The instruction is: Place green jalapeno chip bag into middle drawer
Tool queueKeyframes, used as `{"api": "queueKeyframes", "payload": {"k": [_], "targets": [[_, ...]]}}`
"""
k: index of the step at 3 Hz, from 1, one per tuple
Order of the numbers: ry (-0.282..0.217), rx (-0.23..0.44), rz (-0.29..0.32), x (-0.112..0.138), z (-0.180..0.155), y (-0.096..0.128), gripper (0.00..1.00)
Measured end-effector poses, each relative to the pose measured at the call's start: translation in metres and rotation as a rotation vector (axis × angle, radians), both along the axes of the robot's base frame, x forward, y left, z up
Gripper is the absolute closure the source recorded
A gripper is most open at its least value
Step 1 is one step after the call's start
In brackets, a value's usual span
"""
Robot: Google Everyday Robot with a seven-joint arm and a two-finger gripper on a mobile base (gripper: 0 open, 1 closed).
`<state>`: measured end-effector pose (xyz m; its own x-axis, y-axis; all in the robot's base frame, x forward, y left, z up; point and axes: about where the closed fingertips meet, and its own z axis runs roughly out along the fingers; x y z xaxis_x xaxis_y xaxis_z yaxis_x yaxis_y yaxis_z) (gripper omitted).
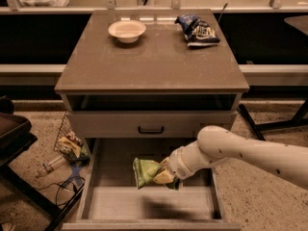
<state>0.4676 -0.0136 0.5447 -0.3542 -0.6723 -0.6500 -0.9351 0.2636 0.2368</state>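
While the white arm [240,150] reaches in from the right, the gripper [162,176] sits low inside the open middle drawer [113,203], its jaws clenched on the green jalapeno chip bag [144,171]. The bag is crumpled and sticks out to the left of the gripper, held over the drawer's plain floor roughly midway between the side walls; a dark shadow lies on the floor toward the drawer's front edge. Whether the bag touches the floor cannot be told.

Directly above the open tray is a closed grey drawer front [150,124] with a small black handle [150,129], and above that an open slot under the cabinet's top. On the brown surface [154,61] stand two things, well apart — a white bowl [127,31] toward the back left and a dark blue chip bag [197,29] toward the back right.

On the speckled floor to the cabinet's left, a wire basket [66,137] holding wrappers leans beside the drawer, with a clear plastic bottle [48,165] near it.
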Motion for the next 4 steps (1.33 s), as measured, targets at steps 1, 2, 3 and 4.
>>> {"api": "queueKeyframes", "payload": {"k": [1,2,3,4], "targets": [[0.014,0.006,-0.004,-0.0018,-0.0100,0.0013,0.87],[0.016,0.006,-0.002,-0.0025,-0.0109,0.0025,0.64],[0.018,0.007,0.000,-0.0033,-0.0116,0.0036,0.41],[0.020,0.008,0.003,-0.0041,-0.0122,0.0048,0.17]]}}
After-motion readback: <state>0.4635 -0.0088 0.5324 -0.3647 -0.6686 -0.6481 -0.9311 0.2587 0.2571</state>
